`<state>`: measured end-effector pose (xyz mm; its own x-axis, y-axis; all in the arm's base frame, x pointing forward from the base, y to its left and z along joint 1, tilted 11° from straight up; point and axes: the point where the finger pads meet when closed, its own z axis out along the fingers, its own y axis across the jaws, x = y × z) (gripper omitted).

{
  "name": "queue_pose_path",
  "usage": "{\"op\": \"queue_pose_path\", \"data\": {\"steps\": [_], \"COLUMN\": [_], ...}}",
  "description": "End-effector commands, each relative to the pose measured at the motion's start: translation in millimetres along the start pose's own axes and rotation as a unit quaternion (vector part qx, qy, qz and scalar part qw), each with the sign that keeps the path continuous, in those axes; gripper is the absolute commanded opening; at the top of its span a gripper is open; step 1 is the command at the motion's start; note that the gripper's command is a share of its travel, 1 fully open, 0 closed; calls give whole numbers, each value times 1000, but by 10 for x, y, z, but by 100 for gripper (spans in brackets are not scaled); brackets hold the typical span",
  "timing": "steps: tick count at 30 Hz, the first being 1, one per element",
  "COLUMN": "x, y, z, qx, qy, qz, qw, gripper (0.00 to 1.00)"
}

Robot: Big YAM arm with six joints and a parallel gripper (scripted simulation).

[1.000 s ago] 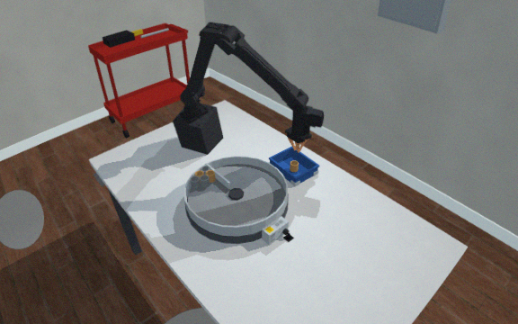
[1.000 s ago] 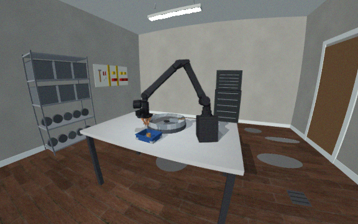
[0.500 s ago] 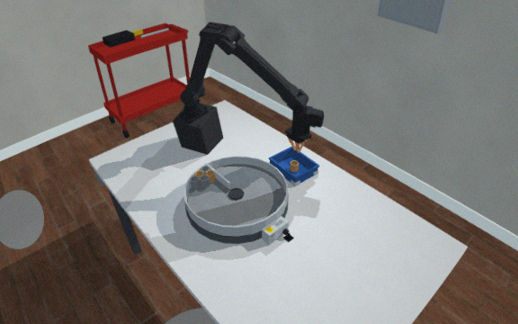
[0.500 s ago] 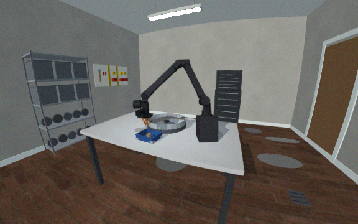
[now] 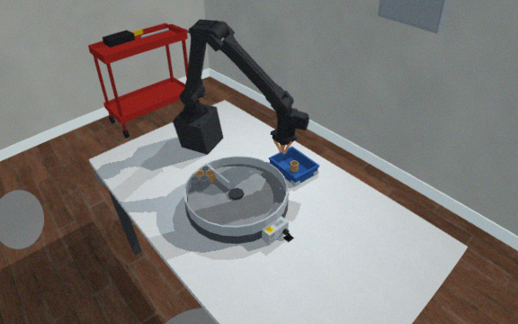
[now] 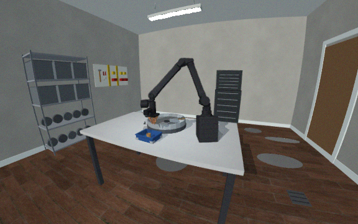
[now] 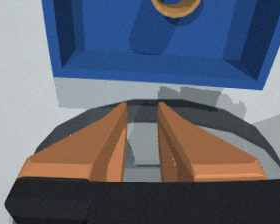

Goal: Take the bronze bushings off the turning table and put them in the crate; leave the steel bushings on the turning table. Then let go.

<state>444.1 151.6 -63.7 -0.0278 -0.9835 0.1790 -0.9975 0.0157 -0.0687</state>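
The blue crate (image 5: pixel 305 175) (image 6: pixel 142 135) (image 7: pixel 64 16) stands on the white table just right of the grey turning table (image 5: pixel 223 223) (image 6: pixel 166 128). One bronze bushing (image 5: pixel 294 166) (image 6: pixel 148 134) stands upright inside the crate. Two bronze bushings (image 5: pixel 210 175) (image 5: pixel 199 174) and a steel bushing (image 5: pixel 205 178) sit close together at the turning table's back left, by a white bar (image 5: pixel 219 175). My gripper (image 5: pixel 282 148) (image 6: pixel 153 118) (image 7: pixel 142 111) hangs above the crate's near edge, between crate and turning table. Its orange fingers are nearly shut, with nothing between them.
The arm's black base (image 5: pixel 198 128) (image 6: pixel 207 128) stands at the table's back. A small control box (image 5: pixel 273 230) sits on the turning table's front rim, and a dark hub (image 5: pixel 236 193) at its centre. A red cart (image 5: pixel 142 67) stands behind the table.
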Motion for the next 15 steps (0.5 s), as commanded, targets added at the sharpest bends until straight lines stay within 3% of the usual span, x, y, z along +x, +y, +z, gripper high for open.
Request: {"op": "queue_pose_path", "data": {"steps": [1, 3, 5, 7, 15], "x": [372, 613, 613, 1045, 2026], "y": [-102, 0, 0, 190, 618], "z": [-171, -160, -160, -140, -105], "qx": [26, 26, 26, 25, 24], "qy": [-11, -10, -10, -9, -4], "qz": [-1, -1, -1, -1, -2], "qw": [1000, 1000, 1000, 1000, 1000], "gripper": [19, 19, 19, 19, 19]}}
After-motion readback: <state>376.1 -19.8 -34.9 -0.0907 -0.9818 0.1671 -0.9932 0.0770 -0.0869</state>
